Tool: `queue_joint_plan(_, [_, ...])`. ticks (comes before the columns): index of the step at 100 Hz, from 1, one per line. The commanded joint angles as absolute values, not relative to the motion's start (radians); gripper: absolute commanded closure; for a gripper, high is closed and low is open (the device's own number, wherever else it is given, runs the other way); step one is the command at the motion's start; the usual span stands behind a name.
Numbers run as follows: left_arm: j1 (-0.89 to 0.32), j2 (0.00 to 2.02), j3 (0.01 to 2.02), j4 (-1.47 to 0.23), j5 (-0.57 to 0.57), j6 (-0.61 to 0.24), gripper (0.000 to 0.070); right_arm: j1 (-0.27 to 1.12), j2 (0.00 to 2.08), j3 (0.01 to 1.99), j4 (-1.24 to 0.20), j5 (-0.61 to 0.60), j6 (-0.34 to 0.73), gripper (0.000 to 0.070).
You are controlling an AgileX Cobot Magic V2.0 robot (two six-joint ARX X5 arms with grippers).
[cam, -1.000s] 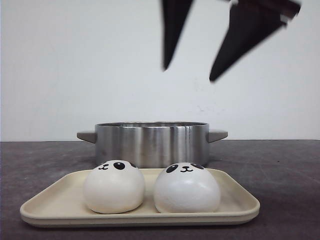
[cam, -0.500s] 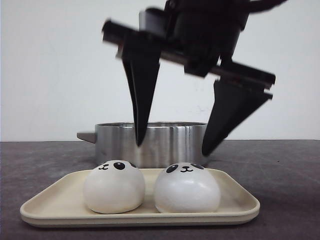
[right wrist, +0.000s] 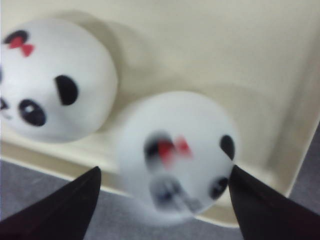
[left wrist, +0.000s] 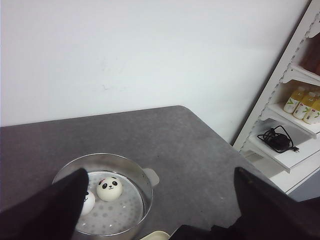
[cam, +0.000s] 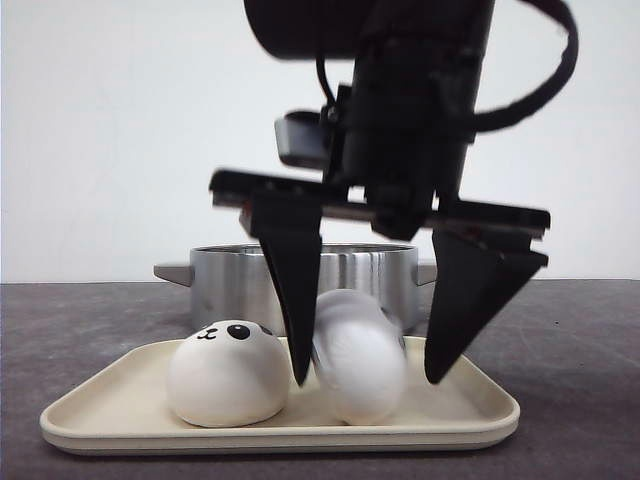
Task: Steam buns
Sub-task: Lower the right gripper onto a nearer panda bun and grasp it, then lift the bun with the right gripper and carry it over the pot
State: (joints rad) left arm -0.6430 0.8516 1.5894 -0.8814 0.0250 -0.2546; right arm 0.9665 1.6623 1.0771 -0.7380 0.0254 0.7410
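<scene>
White bun [cam: 358, 352] sat between my right gripper [cam: 365, 381] jaws, still apart over the tray [cam: 480, 415]; closing came next, then the pot [cam: 350, 270].

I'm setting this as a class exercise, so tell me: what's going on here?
A robot is moving panda buns from a tray into a steel pot. Its right gripper is open around the right bun, which looks tipped and blurred. The left bun sits upright on the tray. Two buns are already in the pot. The left gripper is open, held high and back from the pot, holding nothing.
</scene>
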Motion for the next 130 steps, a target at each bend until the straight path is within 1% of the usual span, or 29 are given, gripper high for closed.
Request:
queue_joint_plan(1, [-0.65,0.856,1.608,-0.871,0.027,-0.259,0.0144,0.976,1.681,1.091,-0.733,0.028,0.751,0.0249])
queue_joint_plan(10, [-0.65,0.856,1.608,-0.871,0.026,-0.259,0.0144,0.974,1.681,1.091,-0.733,0.039,0.751,0.0295])
queue_joint_plan(36, [-0.65,0.856,1.608,-0.87,0.026,-0.258,0.0144,0.97,1.681,1.091,-0.721,0.076,0.751,0.0296])
queue_joint_plan(40, [-0.65,0.856,1.608,-0.87,0.026,-0.257,0.0144,0.97,1.681,1.091,-0.717,0.08,0.749,0.031])
queue_joint_plan(43, [-0.65,0.856,1.608,-0.87,0.026,-0.255,0.0144,0.97,1.681,1.091,-0.714,0.08,0.746,0.0356])
queue_joint_plan(46, [-0.65,0.856,1.608,-0.871,0.026,-0.254,0.0144,0.968,1.681,1.091,-0.711,0.08,0.744,0.0434])
queue_joint_plan(49, [-0.65,0.856,1.608,-0.871,0.026,-0.254,0.0144,0.966,1.681,1.091,-0.709,0.08,0.744,0.0536])
queue_joint_plan(53, [-0.65,0.856,1.608,-0.871,0.026,-0.254,0.0144,0.966,1.681,1.091,-0.707,0.08,0.743,0.07])
queue_joint_plan(57, [-0.65,0.856,1.608,-0.871,0.026,-0.254,0.0144,0.966,1.681,1.091,-0.7,0.081,0.735,0.0687])
queue_joint_plan(72, [-0.65,0.856,1.608,-0.871,0.027,-0.254,0.0144,0.966,1.666,1.107,-0.697,0.088,0.728,0.0687])
queue_joint_plan(86, [-0.65,0.856,1.608,-0.877,0.027,-0.254,0.0144,0.967,1.586,1.204,-0.72,0.134,0.681,0.0688])
queue_joint_plan(95, [-0.65,0.856,1.608,-0.878,0.026,-0.254,0.0144,0.966,1.549,1.324,-0.741,0.191,0.628,0.0691])
queue_joint_plan(103, [-0.65,0.856,1.608,-0.876,0.026,-0.254,0.0144,0.955,1.546,1.458,-0.764,0.261,0.551,0.0692])
queue_joint_plan(109, [-0.65,0.856,1.608,-0.875,0.026,-0.253,0.0144,0.932,1.552,1.556,-0.77,0.29,0.485,0.0693])
queue_joint_plan(118, [-0.65,0.856,1.608,-0.873,0.026,-0.25,0.0144,0.893,1.584,1.673,-0.77,0.296,0.417,0.0693])
queue_joint_plan(130, [-0.65,0.856,1.608,-0.868,0.026,-0.244,0.0144,0.826,1.63,1.75,-0.78,0.295,0.375,0.0693])
